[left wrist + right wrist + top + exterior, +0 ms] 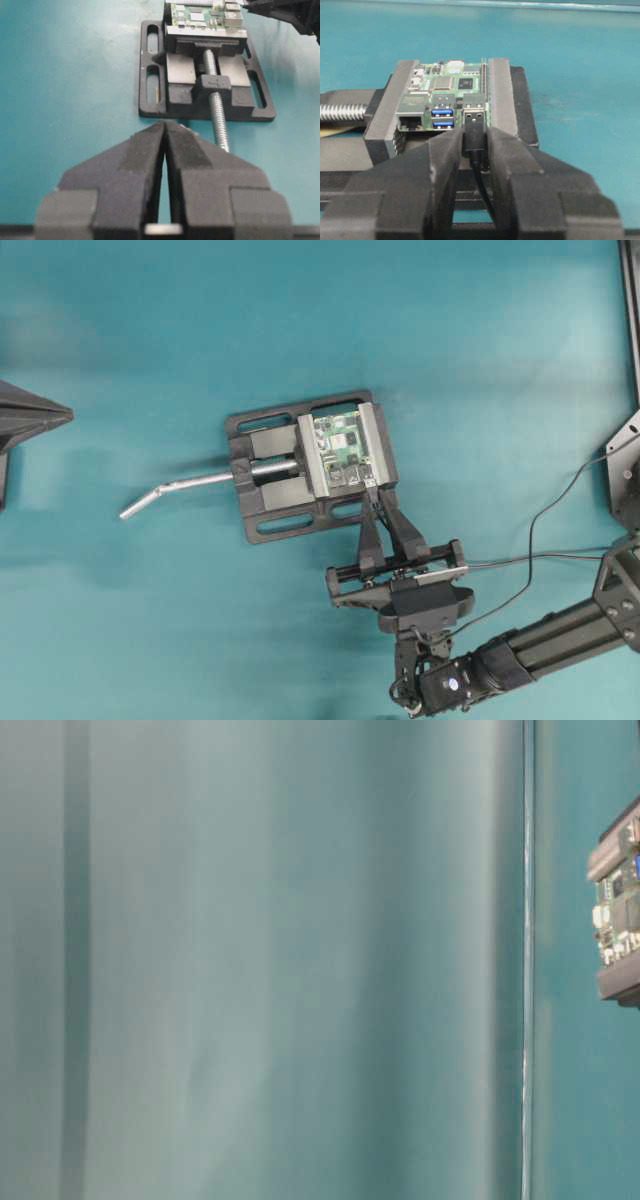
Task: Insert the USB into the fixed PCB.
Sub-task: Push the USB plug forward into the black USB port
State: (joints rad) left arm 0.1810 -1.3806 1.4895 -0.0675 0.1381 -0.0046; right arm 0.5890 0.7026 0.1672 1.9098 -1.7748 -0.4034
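Note:
The green PCB is clamped between the silver jaws of a black vise. My right gripper is shut on the USB, a black plug. Its silvery tip points at the rightmost port on the board's near edge and sits at that port's mouth. How deep it sits I cannot tell. The thin black cable trails back between the fingers. My left gripper is shut and empty, well left of the vise.
The vise's silver bent handle sticks out to the left, and its threaded screw runs toward my left gripper. The USB cable loops over the teal table to the right. A black arm base stands at the right edge.

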